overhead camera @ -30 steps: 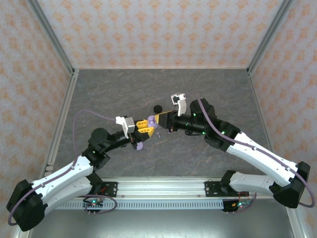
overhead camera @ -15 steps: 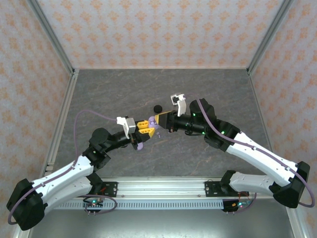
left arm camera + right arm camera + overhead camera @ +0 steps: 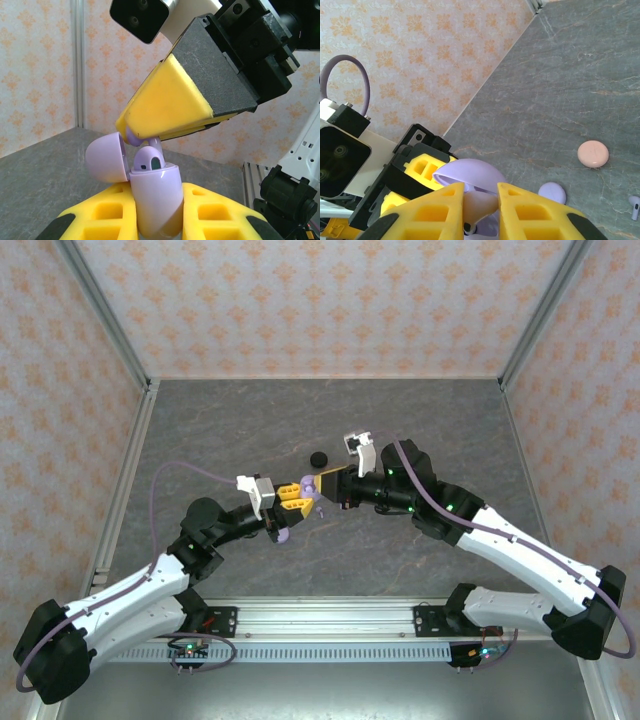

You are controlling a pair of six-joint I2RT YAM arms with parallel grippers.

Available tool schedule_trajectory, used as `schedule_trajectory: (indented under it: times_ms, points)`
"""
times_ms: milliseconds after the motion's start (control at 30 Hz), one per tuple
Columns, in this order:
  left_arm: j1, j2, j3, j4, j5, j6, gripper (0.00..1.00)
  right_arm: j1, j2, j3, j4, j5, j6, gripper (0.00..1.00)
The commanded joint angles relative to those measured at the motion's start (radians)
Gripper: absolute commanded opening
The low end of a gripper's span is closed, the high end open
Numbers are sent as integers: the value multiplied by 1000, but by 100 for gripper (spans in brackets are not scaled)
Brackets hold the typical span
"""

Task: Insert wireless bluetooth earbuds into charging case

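My left gripper (image 3: 156, 212) is shut on a pale lavender charging case (image 3: 155, 197), held upright with its lid (image 3: 105, 157) swung open. One lavender earbud (image 3: 148, 162) sits in the case. Right above it my right gripper (image 3: 481, 210) is shut on a second lavender earbud (image 3: 483, 202), whose stem (image 3: 155, 144) points down at the case's free slot. In the top view the two grippers meet tip to tip above mid-table, left (image 3: 290, 500) and right (image 3: 318, 483). A loose earbud (image 3: 634, 207) lies on the table.
A pink disc (image 3: 593, 153) and a lavender disc (image 3: 552, 192) lie on the grey table (image 3: 580, 75) beyond the grippers. A black disc (image 3: 318, 459) rests just behind the two grippers. Patterned walls ring the table.
My right gripper has held still with its earbud above the open case. The left gripper has held still too.
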Motion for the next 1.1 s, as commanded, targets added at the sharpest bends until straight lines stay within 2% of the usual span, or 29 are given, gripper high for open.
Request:
schedule_trajectory:
  times_ms: [0, 267, 633, 767, 867, 967, 1067]
  points:
    - [-9, -8, 29, 55, -17, 15, 0, 7, 0, -20, -5, -33, -10, 20]
    - [-11, -9, 29, 61, -15, 12, 0, 7, 17, -14, 9, -60, 3, 22]
    - [-15, -20, 27, 56, -13, 15, 0, 7, 8, 64, -50, 1, 2, 37]
    - [-15, -28, 26, 54, -14, 15, 0, 7, -21, 90, -88, 51, -29, 47]
    - [-15, -29, 26, 59, -11, 14, 0, -1, -50, 84, -80, 50, -44, 59]
    - [-17, -31, 27, 68, -4, 9, 0, -48, -63, 66, -76, -20, -34, 69]
    - [-19, -32, 32, 68, 5, 9, 0, -99, -60, 16, -3, -152, 10, 78]
